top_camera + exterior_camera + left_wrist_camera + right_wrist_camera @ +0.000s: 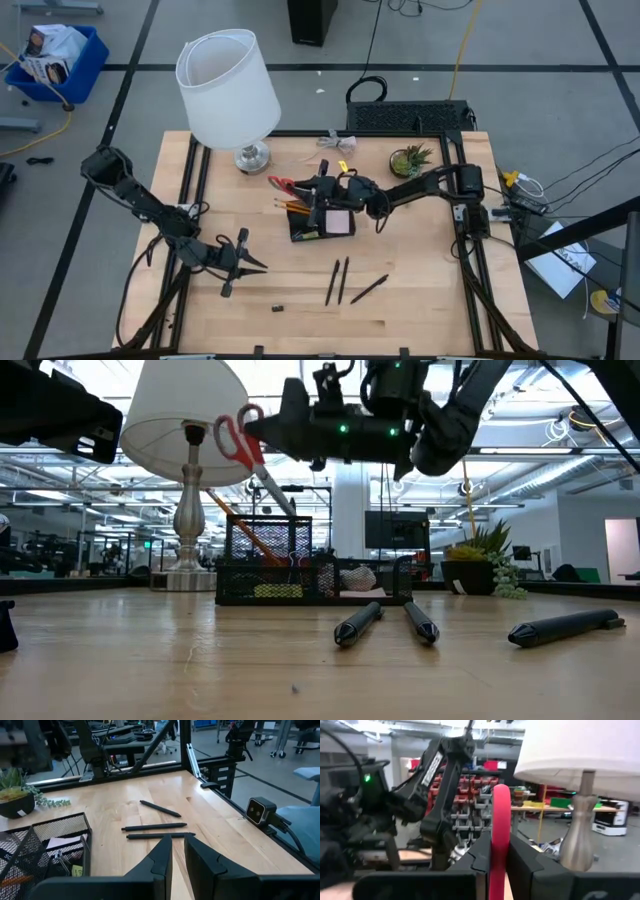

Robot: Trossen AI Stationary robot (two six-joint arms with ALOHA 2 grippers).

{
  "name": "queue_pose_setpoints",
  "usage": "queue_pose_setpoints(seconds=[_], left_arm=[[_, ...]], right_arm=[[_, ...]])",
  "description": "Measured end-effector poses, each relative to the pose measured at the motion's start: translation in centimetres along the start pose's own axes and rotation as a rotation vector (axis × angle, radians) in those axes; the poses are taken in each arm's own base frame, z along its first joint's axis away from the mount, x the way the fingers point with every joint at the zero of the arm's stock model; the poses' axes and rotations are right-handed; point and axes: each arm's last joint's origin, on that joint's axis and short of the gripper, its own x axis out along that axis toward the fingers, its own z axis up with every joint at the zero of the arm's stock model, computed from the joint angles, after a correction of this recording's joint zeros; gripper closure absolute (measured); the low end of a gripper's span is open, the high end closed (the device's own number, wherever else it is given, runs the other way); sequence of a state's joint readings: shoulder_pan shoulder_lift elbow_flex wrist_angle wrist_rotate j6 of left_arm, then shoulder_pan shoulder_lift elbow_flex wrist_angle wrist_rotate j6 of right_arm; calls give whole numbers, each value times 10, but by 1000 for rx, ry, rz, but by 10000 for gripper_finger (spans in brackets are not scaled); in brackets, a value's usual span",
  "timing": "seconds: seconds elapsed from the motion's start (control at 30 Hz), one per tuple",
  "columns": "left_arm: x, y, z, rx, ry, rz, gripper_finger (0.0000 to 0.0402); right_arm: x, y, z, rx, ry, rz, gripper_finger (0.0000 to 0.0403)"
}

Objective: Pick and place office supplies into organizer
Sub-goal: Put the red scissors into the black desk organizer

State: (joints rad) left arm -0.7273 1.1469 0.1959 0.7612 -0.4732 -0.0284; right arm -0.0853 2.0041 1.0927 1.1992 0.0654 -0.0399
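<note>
The right gripper is seen with its dark, flat-sided fingers clamped on the glossy red loop handle of the scissors, which are held tilted above the organizer, a low black wire-mesh tray. Directly beneath the gripper, thin orange pencils and a square pink sticky-note pad are seen inside the tray. Nearer the table's front edge, three slim matte black pens lie on the pale wood. The left gripper, fingers nearly closed and empty, is held well above the table, well apart.
</note>
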Motion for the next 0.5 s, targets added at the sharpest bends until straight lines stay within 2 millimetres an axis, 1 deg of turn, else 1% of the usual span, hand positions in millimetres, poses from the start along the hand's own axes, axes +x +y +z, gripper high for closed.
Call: queue_pose_setpoints(seconds=[0.1, 0.17, 0.3, 0.5], left_arm=[[0, 0, 0, -3, 1, 0, 346], [0, 0, 0, -3, 0, 0, 346], [0, 0, 0, -3, 1, 0, 346], [0, 0, 0, -1, 3, 1, 346]], right_arm=[[0, -2, -9, -18, 21, 28, 370], [0, -5, -12, -26, 41, 7, 360], [1, -10, -13, -8, 53, -8, 350], [1, -8, -12, -6, 49, -2, 356]])
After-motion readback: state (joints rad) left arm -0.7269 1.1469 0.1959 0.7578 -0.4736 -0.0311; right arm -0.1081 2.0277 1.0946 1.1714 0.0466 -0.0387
